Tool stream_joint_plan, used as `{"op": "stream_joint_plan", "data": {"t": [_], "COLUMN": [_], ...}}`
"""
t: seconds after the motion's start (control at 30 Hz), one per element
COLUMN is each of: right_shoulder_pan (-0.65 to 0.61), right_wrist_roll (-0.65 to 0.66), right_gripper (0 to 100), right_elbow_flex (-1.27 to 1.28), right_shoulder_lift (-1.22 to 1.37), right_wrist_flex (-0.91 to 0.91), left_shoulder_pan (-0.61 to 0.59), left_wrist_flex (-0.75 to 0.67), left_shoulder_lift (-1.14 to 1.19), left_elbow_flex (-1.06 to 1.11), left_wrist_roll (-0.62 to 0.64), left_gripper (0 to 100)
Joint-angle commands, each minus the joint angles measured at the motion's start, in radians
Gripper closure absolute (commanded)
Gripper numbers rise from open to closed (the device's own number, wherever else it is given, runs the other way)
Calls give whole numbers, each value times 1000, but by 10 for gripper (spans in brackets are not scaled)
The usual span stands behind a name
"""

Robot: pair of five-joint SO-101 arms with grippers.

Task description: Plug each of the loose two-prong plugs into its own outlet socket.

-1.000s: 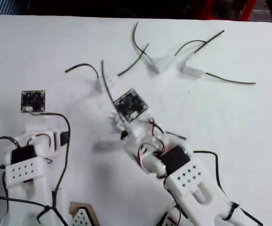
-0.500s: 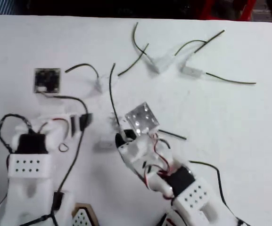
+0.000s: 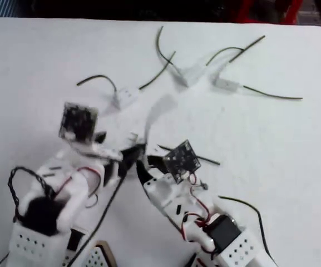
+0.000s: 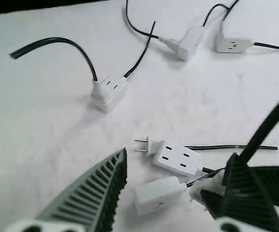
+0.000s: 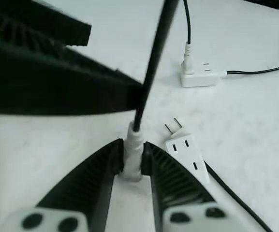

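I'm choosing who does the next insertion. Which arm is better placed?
Right, probably. The right gripper is shut on a black cord's white end, beside the white multi-socket block with two prongs. The left gripper is open, holding nothing.

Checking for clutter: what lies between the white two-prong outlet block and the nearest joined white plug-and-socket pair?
The stretch of white table between the outlet block and the pair is bare, as the right wrist view shows.
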Motion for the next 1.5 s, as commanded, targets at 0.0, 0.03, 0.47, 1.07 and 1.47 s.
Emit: {"op": "stream_joint_plan", "data": {"t": [0.0, 0.03, 0.47, 1.07, 1.47], "right_shoulder_pan": [-10, -10, 28, 432, 437], "right_wrist_roll": [-2, -2, 0, -81, -75], "right_gripper": [981, 981, 981, 981, 981], "right_elbow_flex": [-8, -8, -15, -51, -51], "right_shoulder_lift": [-1, -1, 2, 90, 90], "right_wrist_flex": [-10, -10, 16, -162, -160], "left_shoulder_pan": [54, 64, -225, -229, -163], "left_wrist_flex": [-5, -3, -2, -147, -293], "left_shoulder_lift": [-79, -91, -113, 615, 987], "left_elbow_flex": [44, 60, 94, -137, -167], "left_wrist_roll": [-49, -68, -115, -408, -519], "left_gripper": [683, 683, 683, 683, 688]}}
